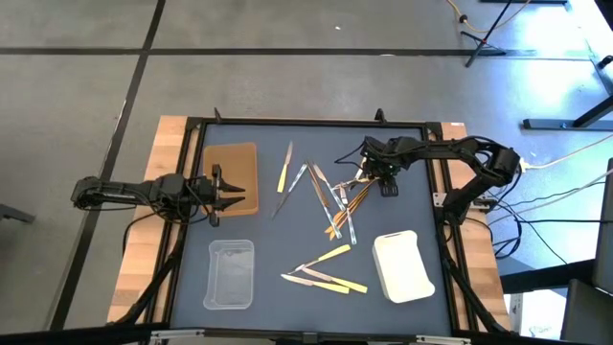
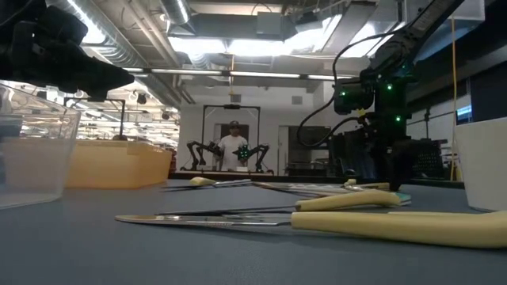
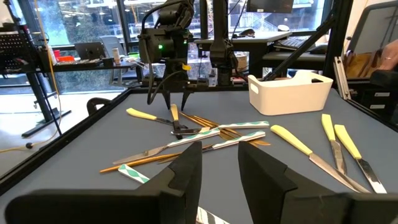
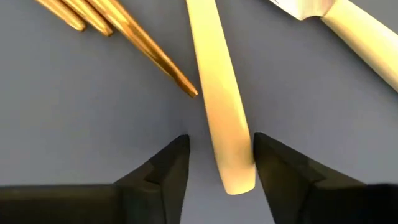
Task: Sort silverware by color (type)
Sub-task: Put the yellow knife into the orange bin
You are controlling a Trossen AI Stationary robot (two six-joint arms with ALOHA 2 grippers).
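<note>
On the dark blue table (image 1: 287,259), your right gripper (image 4: 219,158) has its fingers down around a pale yellow handle (image 4: 219,93), one finger touching, not squeezing. Your left gripper (image 1: 222,189) waits slightly open over the brown tray (image 1: 235,158)

Silverware (image 1: 326,196) mid-table, between three corner trays (one (image 1: 231,177) far left)

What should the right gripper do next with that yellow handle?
Probably finish closing. The right gripper straddles the pale yellow handle on the mat; one finger touches it, the other shows a gap. Then lift. The left gripper waits over the brown tray.
</note>
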